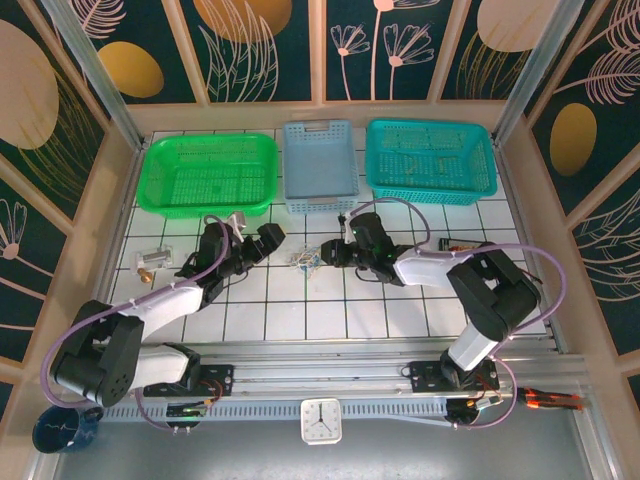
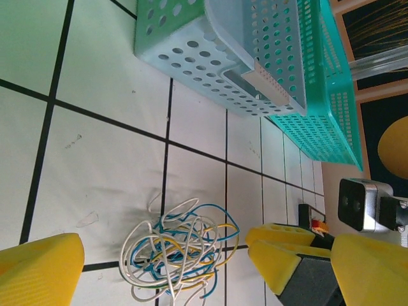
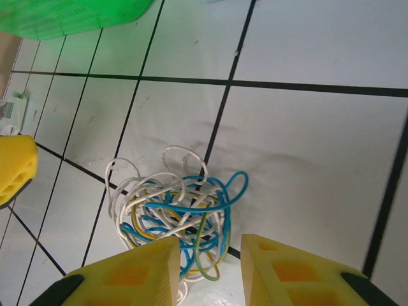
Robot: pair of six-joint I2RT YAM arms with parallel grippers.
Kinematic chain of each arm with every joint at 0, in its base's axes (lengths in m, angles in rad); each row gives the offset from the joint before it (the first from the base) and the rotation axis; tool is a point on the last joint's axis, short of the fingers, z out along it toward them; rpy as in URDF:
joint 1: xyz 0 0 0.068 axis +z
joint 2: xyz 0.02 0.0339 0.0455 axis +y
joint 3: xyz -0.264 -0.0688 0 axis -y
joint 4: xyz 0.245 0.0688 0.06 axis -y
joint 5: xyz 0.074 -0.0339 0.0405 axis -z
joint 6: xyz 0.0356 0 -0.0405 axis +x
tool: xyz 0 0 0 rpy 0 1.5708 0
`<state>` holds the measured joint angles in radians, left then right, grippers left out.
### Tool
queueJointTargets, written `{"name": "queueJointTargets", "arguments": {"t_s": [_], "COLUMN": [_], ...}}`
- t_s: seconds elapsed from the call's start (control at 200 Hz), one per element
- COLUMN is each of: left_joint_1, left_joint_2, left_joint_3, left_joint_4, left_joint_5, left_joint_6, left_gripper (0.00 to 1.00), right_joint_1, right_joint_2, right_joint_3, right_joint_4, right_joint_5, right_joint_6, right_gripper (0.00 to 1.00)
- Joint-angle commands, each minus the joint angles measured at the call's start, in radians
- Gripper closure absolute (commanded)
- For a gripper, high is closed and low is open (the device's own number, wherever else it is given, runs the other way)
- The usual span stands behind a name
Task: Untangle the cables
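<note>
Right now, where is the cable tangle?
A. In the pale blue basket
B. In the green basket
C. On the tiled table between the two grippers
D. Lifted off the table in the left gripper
C: the cables lie loose on the white tiled table, between the left gripper and the right gripper.

Tabletop (image 1: 300, 318) = white tiles w/ black grid lines, evenly lit, soft glare in spots. Walls (image 1: 265, 45) on 3 sides: dark teal panels w/ gold ovals + pale leaf/flower outlines, set in tan frames; alu posts (image 1: 95, 75) slant up at the back corners. Far edge, L to R, side by side: green basket (image 1: 210, 138), pale blue basket (image 1: 319, 127), teal basket (image 1: 430, 124). Near edge: metal rail (image 1: 320, 352), small white clock (image 1: 321, 421) in front of it, dark blue mug (image 1: 62, 430) at near-left corner.
</note>
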<state>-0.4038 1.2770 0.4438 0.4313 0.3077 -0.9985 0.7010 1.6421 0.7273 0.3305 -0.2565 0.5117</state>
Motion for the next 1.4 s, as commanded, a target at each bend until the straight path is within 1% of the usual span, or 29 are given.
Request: {"name": "queueJointTargets", "arguments": {"t_s": [0.0,0.09,0.18,0.34,0.586,0.661,0.776,0.856,0.961,1.076,1.171,1.391], "left_joint_1": [0.008,0.009,0.008,0.008,0.009,0.008,-0.001,-0.028,-0.089,-0.142,-0.161,-0.195], "left_joint_2": [0.014,0.020,0.025,0.024,0.019,0.022,0.040,0.062,0.102,0.165,0.209,0.280], "left_joint_3": [0.025,0.027,0.026,0.019,0.019,0.032,0.083,0.138,0.220,0.287,0.302,0.319], "left_joint_4": [0.055,0.061,0.067,0.074,0.048,0.021,-0.067,-0.151,-0.257,-0.334,-0.338,-0.319], "left_joint_5": [0.022,0.027,0.032,0.034,0.032,0.030,0.017,-0.022,-0.115,-0.199,-0.231,-0.265], "left_joint_6": [0.001,-0.003,-0.005,-0.007,0.034,0.064,0.151,0.220,0.307,0.362,0.374,0.398], "left_gripper": [0.01,0.01,0.01,0.01,0.01,0.01,0.01,0.01,0.01,0.01,0.01,0.01], "right_joint_1": [0.012,0.012,0.009,-0.011,-0.026,-0.026,-0.027,-0.026,-0.026,-0.029,-0.028,-0.030], "right_joint_2": [0.034,0.056,0.066,0.051,-0.040,-0.066,-0.079,-0.087,-0.090,-0.085,-0.089,-0.101], "right_joint_3": [0.032,0.037,0.040,0.035,0.023,0.011,0.009,0.006,0.004,0.004,0.001,-0.005], "right_joint_4": [0.052,0.061,0.064,0.055,0.002,0.001,-0.007,-0.002,0.005,0.009,0.013,0.018], "right_joint_5": [-0.015,-0.012,-0.006,-0.013,-0.017,-0.017,-0.019,-0.021,-0.020,-0.018,-0.015,-0.003], "right_joint_6": [0.018,0.020,0.017,0.009,-0.014,-0.014,-0.014,-0.007,-0.004,-0.001,0.003,0.018], "right_gripper": [0.68,0.68,0.74,1.00,1.00,1.00,1.00,1.00,1.00,1.00,1.00,1.00]}}
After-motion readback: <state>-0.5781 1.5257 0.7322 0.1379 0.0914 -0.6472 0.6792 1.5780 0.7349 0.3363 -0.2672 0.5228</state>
